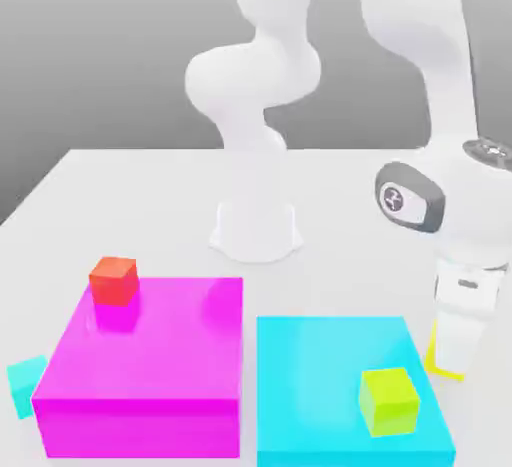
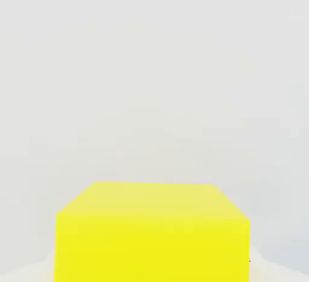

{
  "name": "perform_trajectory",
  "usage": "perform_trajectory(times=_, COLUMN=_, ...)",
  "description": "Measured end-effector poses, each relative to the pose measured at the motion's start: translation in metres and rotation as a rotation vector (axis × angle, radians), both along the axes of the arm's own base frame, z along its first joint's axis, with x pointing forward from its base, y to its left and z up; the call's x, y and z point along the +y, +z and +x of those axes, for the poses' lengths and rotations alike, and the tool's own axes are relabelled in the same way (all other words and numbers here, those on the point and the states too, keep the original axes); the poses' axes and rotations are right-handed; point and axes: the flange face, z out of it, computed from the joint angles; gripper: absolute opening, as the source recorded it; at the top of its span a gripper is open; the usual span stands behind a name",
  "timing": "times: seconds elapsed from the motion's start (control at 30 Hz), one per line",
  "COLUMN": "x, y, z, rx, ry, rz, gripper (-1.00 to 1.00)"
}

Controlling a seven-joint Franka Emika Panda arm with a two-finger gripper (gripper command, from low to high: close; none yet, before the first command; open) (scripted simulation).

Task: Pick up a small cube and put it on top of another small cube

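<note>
Where markings might show, the yellow cube (image 2: 151,232) looks plain.

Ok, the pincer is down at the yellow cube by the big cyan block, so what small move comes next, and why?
Probably a short straight lift. The pincer looks shut on the yellow cube, which sits low on the table right beside the cyan block. Raising it first should clear that block and the lime cube before carrying it across to the teal cube at the exterior view's left.
</note>
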Motion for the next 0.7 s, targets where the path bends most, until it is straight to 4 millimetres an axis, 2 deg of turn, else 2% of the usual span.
perform_trajectory(times=0.07, x=-0.001, y=0.017, z=-0.001, rx=0.002, ry=-0.001, rz=0.000, gripper=-1.00)
perform_trajectory(times=0.13, x=0.010, y=0.035, z=0.003, rx=-0.016, ry=0.030, rz=0.009, gripper=-1.00)
perform_trajectory(times=0.23, x=0.010, y=0.058, z=0.037, rx=-0.063, ry=-0.070, rz=0.027, gripper=-1.00)
perform_trajectory(times=0.33, x=-0.011, y=0.075, z=0.076, rx=-0.098, ry=-0.246, rz=0.038, gripper=-1.00)
perform_trajectory(times=0.4, x=-0.035, y=0.081, z=0.098, rx=-0.108, ry=-0.391, rz=0.041, gripper=-1.00)
perform_trajectory(times=0.5, x=-0.086, y=0.082, z=0.123, rx=-0.101, ry=-0.644, rz=0.038, gripper=-1.00)
perform_trajectory(times=0.7, x=-0.198, y=0.081, z=0.151, rx=-0.080, ry=-1.164, rz=0.031, gripper=-1.00)
